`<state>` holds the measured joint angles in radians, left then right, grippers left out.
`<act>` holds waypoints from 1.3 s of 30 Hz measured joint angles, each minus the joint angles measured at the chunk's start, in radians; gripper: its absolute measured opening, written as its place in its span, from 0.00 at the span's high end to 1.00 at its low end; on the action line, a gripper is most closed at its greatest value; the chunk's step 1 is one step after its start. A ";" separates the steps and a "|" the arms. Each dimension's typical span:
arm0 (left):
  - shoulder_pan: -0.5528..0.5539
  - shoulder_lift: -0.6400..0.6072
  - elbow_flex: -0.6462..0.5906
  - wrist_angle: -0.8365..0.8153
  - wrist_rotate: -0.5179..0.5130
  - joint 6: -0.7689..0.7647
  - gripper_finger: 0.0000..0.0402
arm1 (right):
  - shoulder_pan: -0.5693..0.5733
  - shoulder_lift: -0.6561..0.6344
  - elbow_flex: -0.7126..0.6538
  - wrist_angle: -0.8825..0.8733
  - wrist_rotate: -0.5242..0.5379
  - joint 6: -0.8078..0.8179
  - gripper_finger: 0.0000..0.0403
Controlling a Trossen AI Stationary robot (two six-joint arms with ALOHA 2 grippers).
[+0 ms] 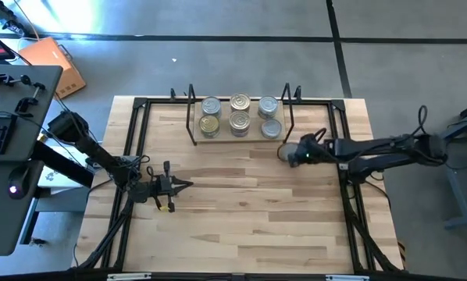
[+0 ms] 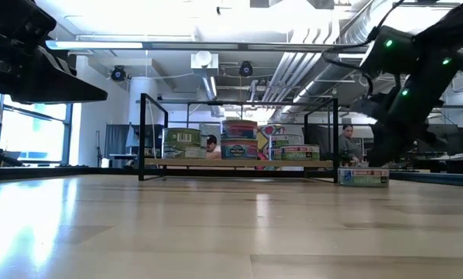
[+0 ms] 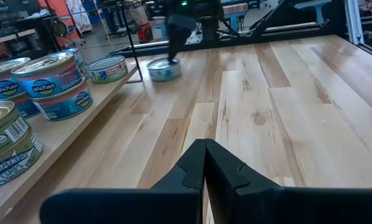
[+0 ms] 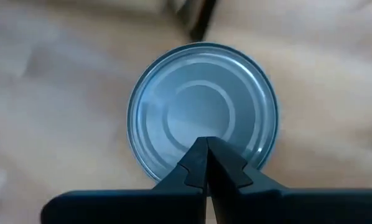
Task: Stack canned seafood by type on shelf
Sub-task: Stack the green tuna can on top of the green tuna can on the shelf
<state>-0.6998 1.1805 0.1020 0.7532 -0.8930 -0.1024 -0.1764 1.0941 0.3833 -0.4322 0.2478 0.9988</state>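
Nearest us, our left gripper (image 1: 185,185) waits at eight o'clock on the tabletop (image 1: 241,211), fingers together and empty. Farther on, our right gripper (image 1: 284,152), fingers also pressed together, presses on and drags the loose silver-topped tin (image 4: 203,112) just outside the shelf (image 1: 237,137) at one o'clock. Next, we judge, the fingers must spread to straddle it.
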 joint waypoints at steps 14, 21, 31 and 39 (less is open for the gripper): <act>0.005 0.003 0.043 -0.007 0.042 0.025 1.00 | 0.505 0.325 0.180 0.158 0.072 0.304 1.00; 0.060 0.075 0.127 -0.022 0.155 0.052 1.00 | 0.547 0.686 0.525 0.199 0.121 0.213 1.00; 0.163 0.272 0.259 -0.023 0.324 0.034 1.00 | 0.583 0.866 0.949 0.136 0.210 -0.195 1.00; 0.326 0.396 0.363 -0.023 0.557 0.031 1.00 | 0.603 0.859 0.873 0.061 0.358 -0.194 1.00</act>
<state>-0.3742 1.5763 0.4652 0.7301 -0.3362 -0.0719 0.4262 1.9526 1.2559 -0.3714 0.6055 0.8044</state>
